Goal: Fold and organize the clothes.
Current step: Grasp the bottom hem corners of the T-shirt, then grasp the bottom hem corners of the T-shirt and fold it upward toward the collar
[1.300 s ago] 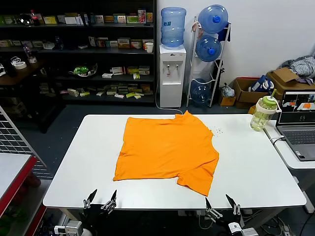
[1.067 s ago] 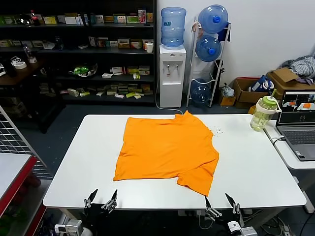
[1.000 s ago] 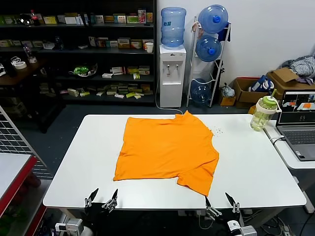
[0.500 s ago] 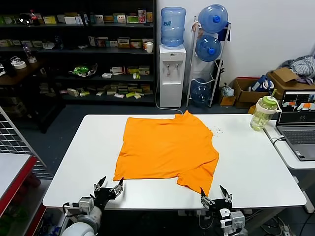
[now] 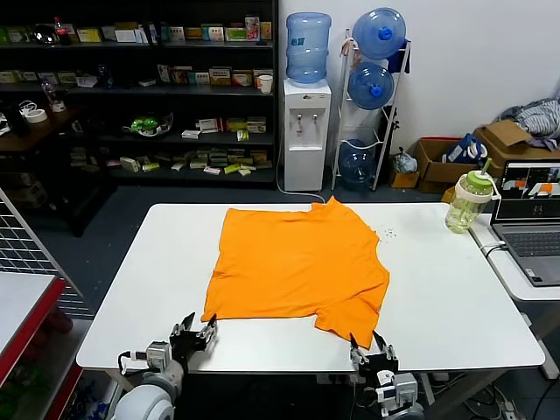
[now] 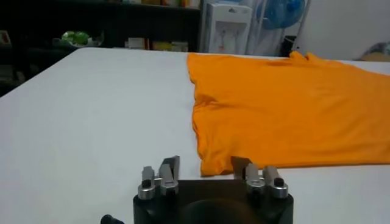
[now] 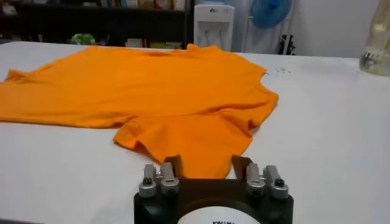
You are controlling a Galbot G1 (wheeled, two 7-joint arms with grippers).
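One white tabletop [image 5: 455, 306] took up most of the scene, and one orange T-shirt [image 5: 297, 262] lay spread flat on it, a bit nearer the robot's left than the middle, with plain orange showing and no lettering in sight. Loads of bare tabletop sat on both sides of the shirt and a thinner strip along the near edge. There were two grippers, both low at that near edge. The left gripper [image 5: 194, 332] sat at the shirt's near-left hem corner, its fingers [image 6: 169, 166] parted to a medium gap with the corner between them. The right gripper [image 5: 368, 348] was right by the tip of the near sleeve, fingers [image 7: 171, 165] also partly apart, the sleeve edge between them and not clamped as far as I could see. One green-lidded bottle [image 5: 466, 201] stood off at the far right edge, well clear of the shirt.
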